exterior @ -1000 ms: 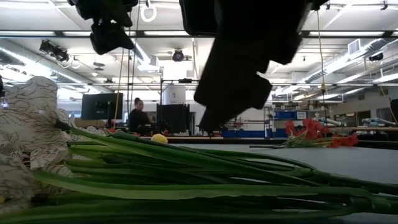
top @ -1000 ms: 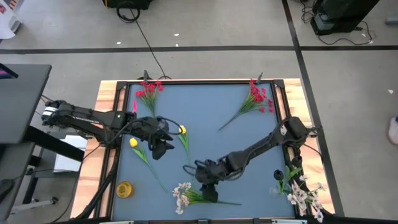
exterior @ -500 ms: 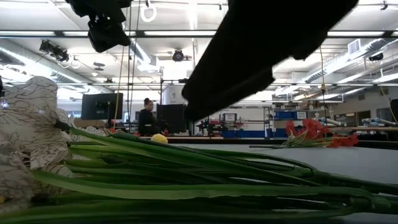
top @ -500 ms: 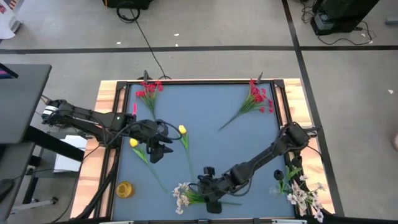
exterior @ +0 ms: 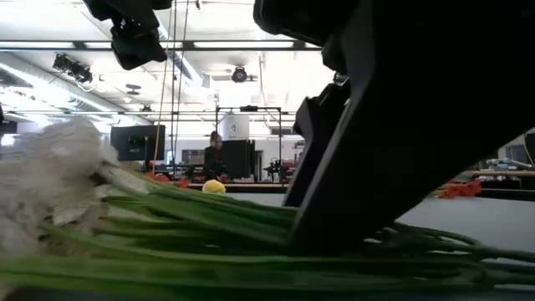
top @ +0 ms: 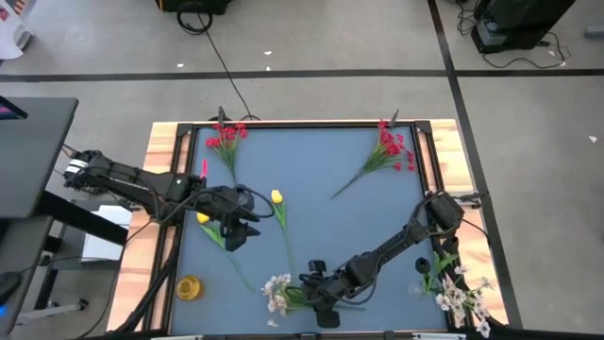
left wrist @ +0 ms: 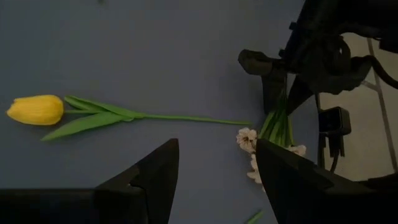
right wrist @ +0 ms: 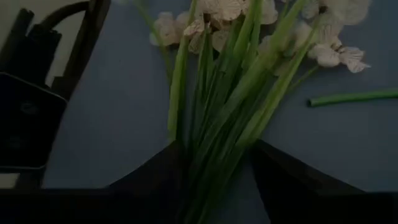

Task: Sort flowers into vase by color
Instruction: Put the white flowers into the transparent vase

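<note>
A white-blossom spray (top: 277,294) lies at the table's near edge, its blooms toward the left and its green stalks (right wrist: 224,118) running right. My right gripper (top: 319,302) is down over those stalks, open, with a finger on each side of the bundle (exterior: 209,242). My left gripper (top: 236,232) hovers open above the table's left half. It is between two yellow tulips (top: 276,197) (top: 202,217) lying flat, with nothing between its fingers (left wrist: 155,177). Red flowers lie at the far left (top: 226,138) and far right (top: 391,151). My right gripper straddles the white spray's green stalks (right wrist: 205,146) a little way behind the blooms. It comes slanting down from the table's right and far side, with its fingers across the bundle. The stalks lie flat on the table. I cannot tell whether the fingers (right wrist: 171,165) touch them.
A yellow vase (top: 189,287) stands near the left front corner. More white blossoms (top: 462,295) and a dark round thing (top: 422,265) sit by the right front corner. A black frame runs around the blue mat. A person stands in the room far behind.
My right gripper has gone down and toward the table's near edge, rolling its wrist. It now stands over the white spray's stalks, with its fingers on both sides of them. The spray has shifted a little.
</note>
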Robot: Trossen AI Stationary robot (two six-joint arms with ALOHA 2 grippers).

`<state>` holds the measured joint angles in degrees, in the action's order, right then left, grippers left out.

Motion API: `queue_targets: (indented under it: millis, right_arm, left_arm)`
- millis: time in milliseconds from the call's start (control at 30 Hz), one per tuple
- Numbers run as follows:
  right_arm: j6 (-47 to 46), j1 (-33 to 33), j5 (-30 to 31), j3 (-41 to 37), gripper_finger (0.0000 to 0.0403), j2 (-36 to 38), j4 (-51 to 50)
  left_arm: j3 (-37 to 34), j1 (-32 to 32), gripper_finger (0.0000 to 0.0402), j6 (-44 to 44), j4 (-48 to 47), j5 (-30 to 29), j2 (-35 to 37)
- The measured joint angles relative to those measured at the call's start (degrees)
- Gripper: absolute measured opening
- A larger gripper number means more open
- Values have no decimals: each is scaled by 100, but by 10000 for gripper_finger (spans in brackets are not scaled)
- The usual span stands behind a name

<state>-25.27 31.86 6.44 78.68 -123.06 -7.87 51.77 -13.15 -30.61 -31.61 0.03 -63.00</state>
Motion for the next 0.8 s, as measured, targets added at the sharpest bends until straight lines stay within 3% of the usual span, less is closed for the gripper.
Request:
queue_targets:
  millis: [100,300,467,800]
  right_arm:
    - [-33,-24,23,9,152,-42,-55]
    - [-21,-125,-84,6,20,22,-118]
    - [-175,-209,-66,-10,31,208,-103]
    - [-52,-605,56,-9,16,1192,-83]
  left_arm:
    - [0,15,220,78,8,-10,0]
    - [0,15,220,183,5,-9,0]
    - [0,15,220,181,12,-21,0]
    - [0,304,220,176,219,-190,45]
